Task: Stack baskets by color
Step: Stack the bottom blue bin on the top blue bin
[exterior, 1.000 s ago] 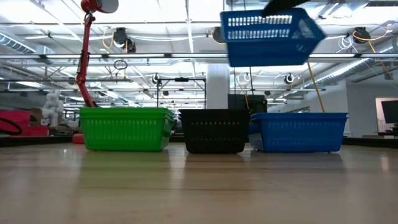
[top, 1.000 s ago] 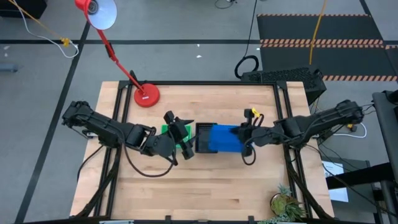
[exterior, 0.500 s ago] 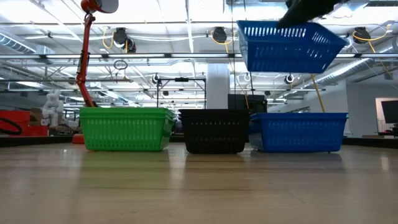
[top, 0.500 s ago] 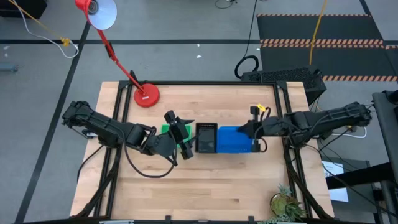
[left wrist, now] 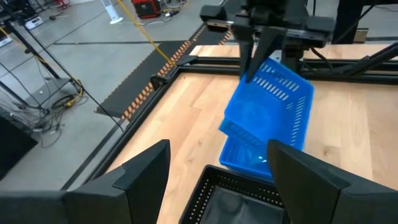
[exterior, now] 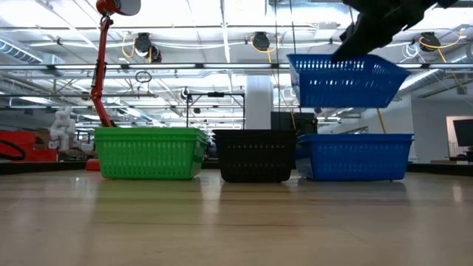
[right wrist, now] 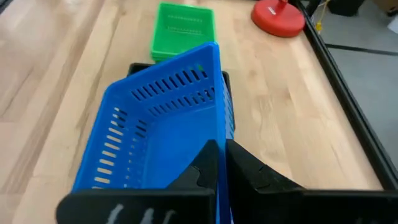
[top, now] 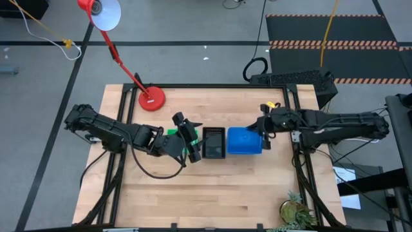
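Wooden tabletop (top: 212, 187) under bright workshop lights, with a red lamp base (top: 152, 98) at its far left corner and three basket piles in a row near the middle: the green stack (exterior: 150, 153) on the left, the black stack (exterior: 255, 155) in the centre, the blue stack (exterior: 355, 156) on the right

The right gripper (top: 264, 126) has its fingers pinched shut on the rim of a lifted blue basket (exterior: 345, 80), which hangs tilted in the air over the blue stack without touching it. A second ago this basket hung higher and further toward the black stack; since then it has swung rightward and dropped, and now sits almost squarely above its own colour. My reading is that the carry is nearly over and what remains is to level the basket and lower it so it nests

The left gripper (top: 191, 140) hovers by the green and black stacks with its jaws spread wide and nothing between them, much where it was a second ago, apparently waiting
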